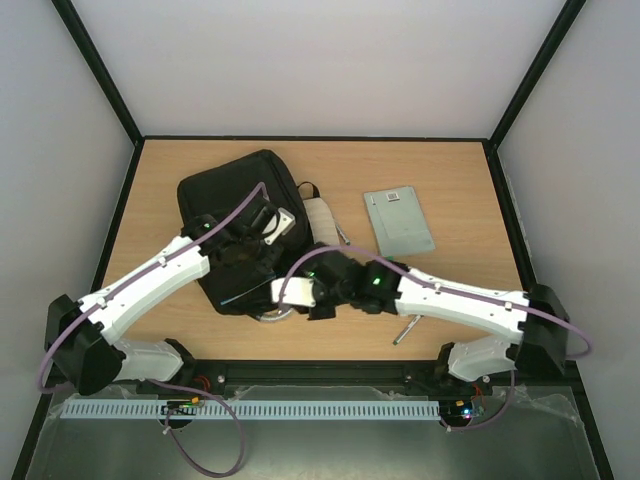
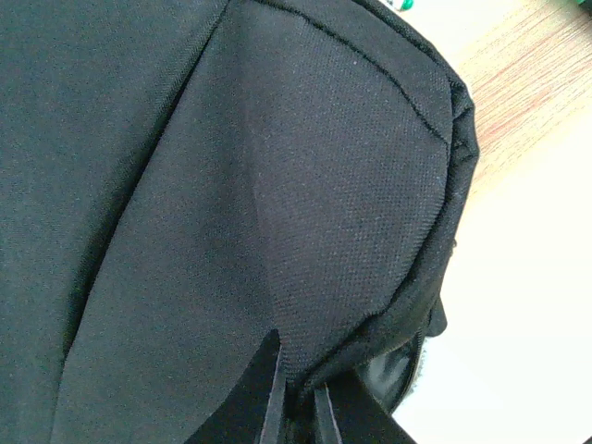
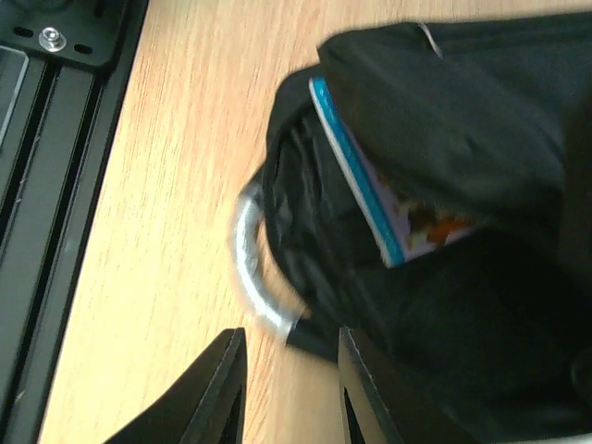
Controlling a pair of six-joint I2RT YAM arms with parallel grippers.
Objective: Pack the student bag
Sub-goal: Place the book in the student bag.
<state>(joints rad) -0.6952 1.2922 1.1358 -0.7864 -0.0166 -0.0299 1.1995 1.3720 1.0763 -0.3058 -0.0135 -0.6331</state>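
The student bag (image 1: 230,190) lies black and soft on the left half of the table. My left gripper (image 1: 268,236) rests on top of it, and in the left wrist view the gripper (image 2: 296,393) is shut, pinching a fold of the bag's fabric (image 2: 277,185) at the edge of its opening. My right gripper (image 3: 291,370) hangs open at the bag's near end, just short of the grey-silver loop handle (image 3: 248,264), with bare wood between its fingers. A book with a blue edge (image 3: 365,190) sticks out of the bag's open mouth.
A grey flat notebook (image 1: 398,222) lies to the right of the bag. A pale roll (image 1: 322,220) sits against the bag's right side. A pen (image 1: 405,330) lies near the front edge under the right arm. The black frame rail (image 3: 37,139) runs close beside the right gripper.
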